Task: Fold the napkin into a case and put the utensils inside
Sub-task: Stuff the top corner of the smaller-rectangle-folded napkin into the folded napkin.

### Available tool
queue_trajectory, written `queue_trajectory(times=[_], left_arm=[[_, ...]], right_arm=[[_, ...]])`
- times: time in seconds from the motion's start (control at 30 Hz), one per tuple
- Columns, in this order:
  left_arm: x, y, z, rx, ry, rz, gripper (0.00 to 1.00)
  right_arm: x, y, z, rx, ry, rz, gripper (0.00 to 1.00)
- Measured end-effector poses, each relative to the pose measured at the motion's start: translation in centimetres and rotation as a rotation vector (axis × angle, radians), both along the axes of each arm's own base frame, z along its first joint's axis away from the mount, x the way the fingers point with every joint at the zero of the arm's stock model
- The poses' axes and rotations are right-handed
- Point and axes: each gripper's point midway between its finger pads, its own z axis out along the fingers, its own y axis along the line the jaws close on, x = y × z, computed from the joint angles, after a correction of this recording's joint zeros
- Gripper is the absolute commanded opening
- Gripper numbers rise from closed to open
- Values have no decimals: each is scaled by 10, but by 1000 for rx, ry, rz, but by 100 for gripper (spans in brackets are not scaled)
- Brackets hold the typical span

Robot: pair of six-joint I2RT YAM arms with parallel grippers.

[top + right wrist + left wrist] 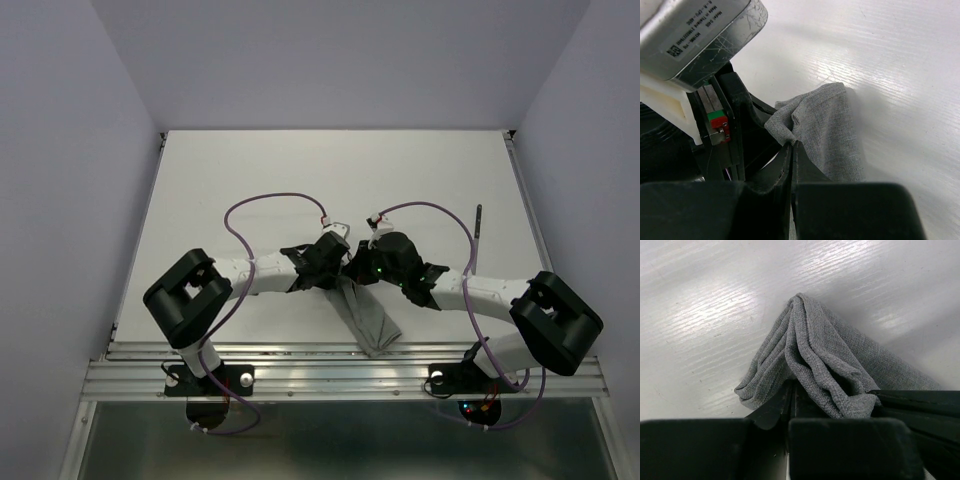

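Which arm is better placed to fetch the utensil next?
Right. The utensil lies far right on the table, nearer the right fingers; the left fingers sit farther left. Both pinch the napkin now.

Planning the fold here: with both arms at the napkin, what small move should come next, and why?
Probably draw the left fingers and right fingers apart. Both pinch the napkin, which is bunched in ridges rather than flat.

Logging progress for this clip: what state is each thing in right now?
napkin: bunched in loose folds, pinched at one end.
left gripper: shut on the napkin.
right gripper: shut on the napkin.
utensil: lying on the table, apart from the napkin.
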Motion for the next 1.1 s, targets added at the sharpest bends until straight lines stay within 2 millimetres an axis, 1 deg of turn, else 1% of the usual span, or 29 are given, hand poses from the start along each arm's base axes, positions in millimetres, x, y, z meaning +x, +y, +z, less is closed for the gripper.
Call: queue_trajectory(times=[0.07, 0.4, 0.5, 0.7, 0.9, 1.1], left_arm=[[1, 0, 0, 0, -2, 3, 0], [1, -1, 2, -6, -1, 7, 0], [0, -2, 6, -28, 7, 3, 0], [6, 0, 25, -111, 6, 26, 0], [6, 11, 25, -154, 40, 53, 0], [4, 6, 26, -188, 65, 36, 0]], right_arm=[[0, 0, 0, 0, 0, 0, 1], [-2, 1, -1, -5, 0, 21, 1], [-4, 4, -8, -22, 10, 46, 1], [-8, 5, -17, -36, 34, 70, 1], [-10, 8, -33, -60, 75, 87, 1], [-7, 16, -45, -81, 119, 106, 1]])
